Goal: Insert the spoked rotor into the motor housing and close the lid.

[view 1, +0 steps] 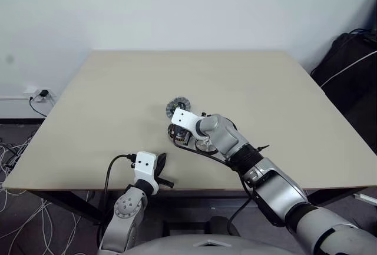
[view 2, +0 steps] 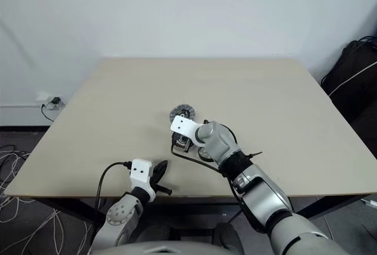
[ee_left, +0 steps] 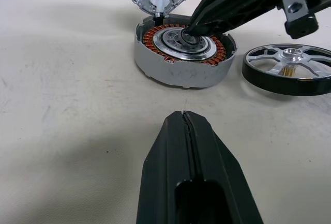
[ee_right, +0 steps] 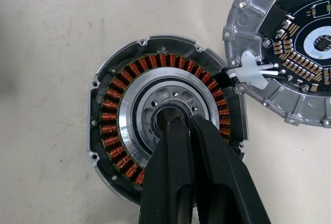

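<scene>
The motor housing (ee_right: 165, 131) sits open on the table (view 1: 106, 90), its copper windings ringing a silver centre. The right gripper (ee_right: 180, 124) reaches down into it, fingers pressed together with their tips at the centre hole, grasping nothing that I can see. The lid (ee_right: 289, 48) lies just beside the housing, touching its rim, circuit side up and joined to it by white wires. The spoked rotor (ee_left: 289, 69) rests flat near the housing. The left gripper (ee_left: 183, 118) rests short of the housing, clenched and empty.
</scene>
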You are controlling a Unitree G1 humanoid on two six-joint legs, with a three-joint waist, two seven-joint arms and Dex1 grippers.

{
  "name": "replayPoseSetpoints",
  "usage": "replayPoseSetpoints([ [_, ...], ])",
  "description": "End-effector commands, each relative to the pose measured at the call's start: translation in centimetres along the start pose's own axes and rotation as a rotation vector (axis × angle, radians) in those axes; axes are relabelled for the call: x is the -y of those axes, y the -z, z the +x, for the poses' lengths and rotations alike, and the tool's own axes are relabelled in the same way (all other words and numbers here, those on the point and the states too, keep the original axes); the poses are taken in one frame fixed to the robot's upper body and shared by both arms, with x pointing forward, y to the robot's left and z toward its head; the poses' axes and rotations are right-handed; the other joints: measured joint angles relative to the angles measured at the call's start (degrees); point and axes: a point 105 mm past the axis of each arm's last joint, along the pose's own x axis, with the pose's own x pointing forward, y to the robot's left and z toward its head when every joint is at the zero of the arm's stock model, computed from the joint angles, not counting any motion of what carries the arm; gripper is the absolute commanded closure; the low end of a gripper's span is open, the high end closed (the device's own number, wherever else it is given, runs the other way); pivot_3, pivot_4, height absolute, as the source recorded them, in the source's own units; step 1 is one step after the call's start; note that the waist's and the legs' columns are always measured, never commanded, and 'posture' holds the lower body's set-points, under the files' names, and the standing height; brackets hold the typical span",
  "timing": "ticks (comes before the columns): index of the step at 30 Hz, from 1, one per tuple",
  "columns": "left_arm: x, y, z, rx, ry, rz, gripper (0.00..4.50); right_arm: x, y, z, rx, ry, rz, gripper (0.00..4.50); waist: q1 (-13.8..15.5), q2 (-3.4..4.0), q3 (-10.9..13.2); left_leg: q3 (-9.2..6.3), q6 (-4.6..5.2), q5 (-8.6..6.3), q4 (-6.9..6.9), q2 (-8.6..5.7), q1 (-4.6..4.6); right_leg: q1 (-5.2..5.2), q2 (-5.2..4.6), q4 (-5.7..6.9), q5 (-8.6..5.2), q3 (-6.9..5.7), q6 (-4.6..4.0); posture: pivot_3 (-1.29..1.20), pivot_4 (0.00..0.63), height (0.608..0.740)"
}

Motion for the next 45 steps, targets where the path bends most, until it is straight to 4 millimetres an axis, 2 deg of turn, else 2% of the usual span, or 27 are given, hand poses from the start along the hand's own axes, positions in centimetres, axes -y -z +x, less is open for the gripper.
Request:
replayPoseSetpoints([
  [1,0.3,-0.8,0.2,0.041,0.010,-0.002,4.50,1.2,-1.1,-0.4,0.024,0.032,-0.001,4.49,-0.01,0.00,0.00,0.00,0.00,0.00,0.00,0.00,0.00,0.00,0.00,0.00,0.00,0.00,0.00,0.00,0.000,0.740],
  [28,0.3,-0.5,0.0,0.036,0.002,-0.007,4.50,1.3,-1.6,0.3,0.043,0.025,0.050,4.49,-0.28,0.01,0.00,-0.02,-0.01,0.00,0.00,0.02,0.05,0.00,0.00,0.08,0.04,0.01,-0.02,0.00,0.000,0.740],
  [29,0.3,-0.5,0.0,0.036,0.001,-0.007,4.50,1.4,-1.6,0.3,0.047,0.026,0.051,4.01,-0.27,0.01,0.00,-0.02,-0.01,0.00,0.00,0.02,0.05,0.00,0.00,0.08,0.05,0.01,-0.03,0.00,0.000,0.740],
  [31,0.3,-0.4,0.0,0.035,0.002,-0.007,4.50,1.3,-1.9,0.2,0.065,0.023,0.059,3.53,-0.19,0.02,0.01,-0.02,-0.01,0.00,0.00,0.01,0.04,-0.01,0.00,0.08,0.06,0.00,-0.03,0.00,0.000,0.740],
  [38,0.3,-0.4,0.1,0.034,0.008,-0.004,4.50,1.5,-2.5,-0.2,0.095,0.034,0.058,3.53,-0.14,0.03,0.01,-0.01,-0.01,0.00,0.00,-0.02,-0.05,-0.03,0.00,-0.06,0.04,0.00,-0.06,0.00,0.000,0.740],
  [45,0.4,-0.4,0.1,0.031,0.013,-0.005,4.50,1.8,-3.6,-1.4,0.156,0.060,0.052,3.53,-0.11,0.03,0.01,-0.03,-0.01,0.00,-0.04,0.00,-0.05,-0.05,-0.03,-0.04,0.03,-0.01,-0.06,0.00,0.000,0.740],
])
